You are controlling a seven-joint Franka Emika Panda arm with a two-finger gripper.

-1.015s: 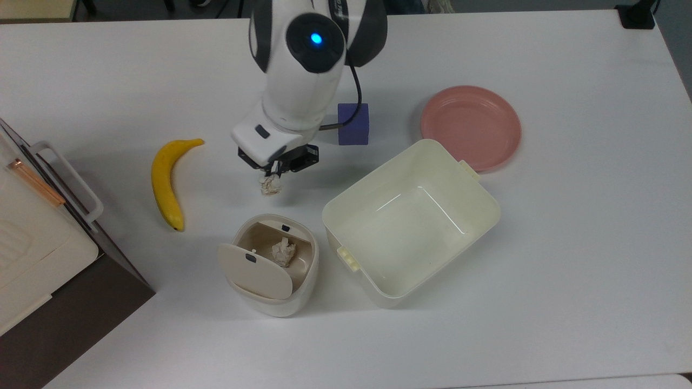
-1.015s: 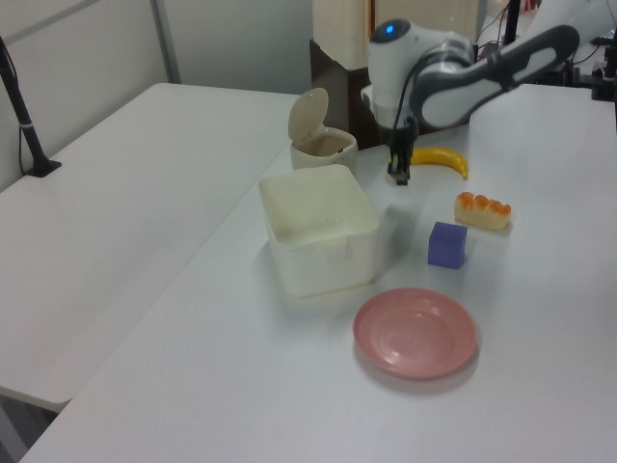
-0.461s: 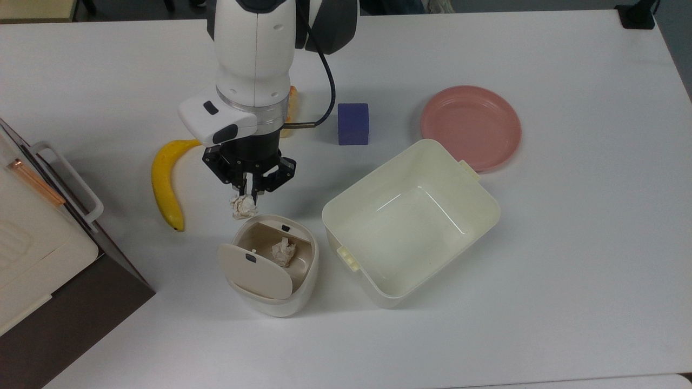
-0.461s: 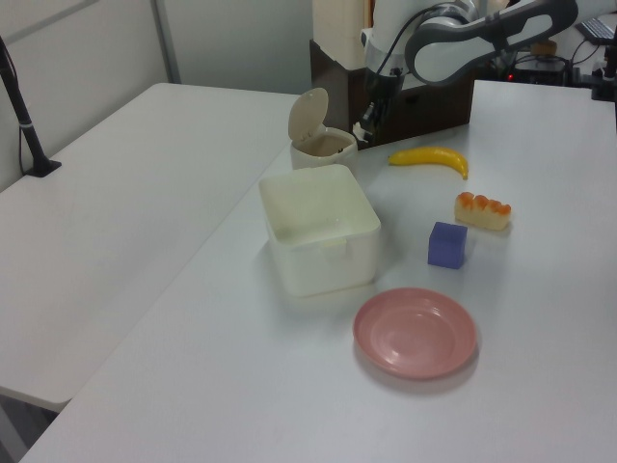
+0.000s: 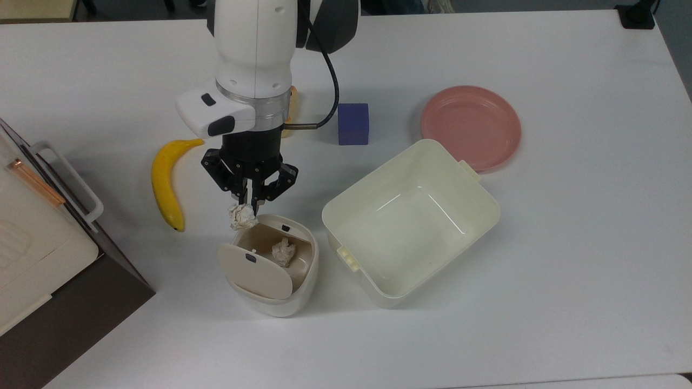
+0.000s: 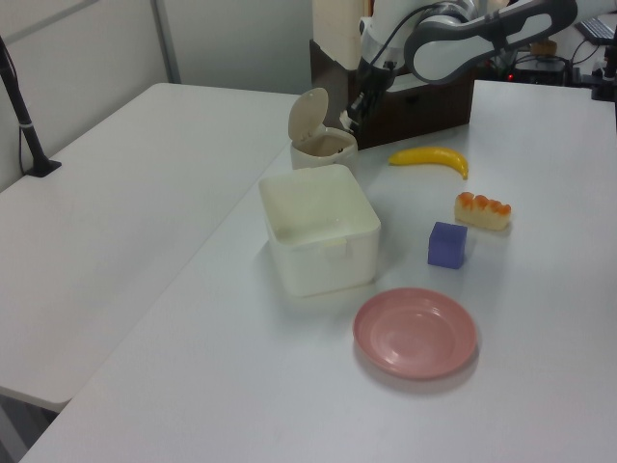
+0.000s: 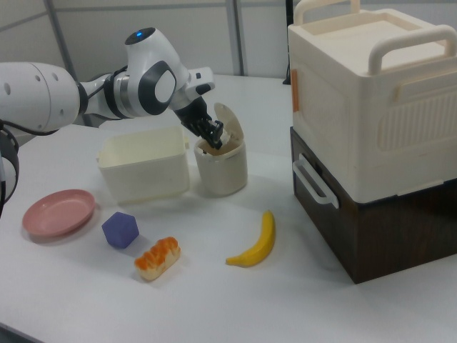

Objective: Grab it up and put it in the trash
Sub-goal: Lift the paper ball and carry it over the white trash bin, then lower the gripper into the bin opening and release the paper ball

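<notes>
Gripper (image 5: pixel 250 205) pinching small crumpled whitish paper ball (image 5: pixel 241 216), hanging over rim of open-lidded beige bin (image 5: pixel 303 275).

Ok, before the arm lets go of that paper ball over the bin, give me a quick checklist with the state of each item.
1. Paper ball held by the pincer: ok.
2. Lid of the bin open: ok.
3. Ball fully over the opening: not ok; in the top view it sits at the rim.
4. Room inside: ok, one beige wad there.
5. Banana and rectangular tub clear of the drop: ok.
</notes>
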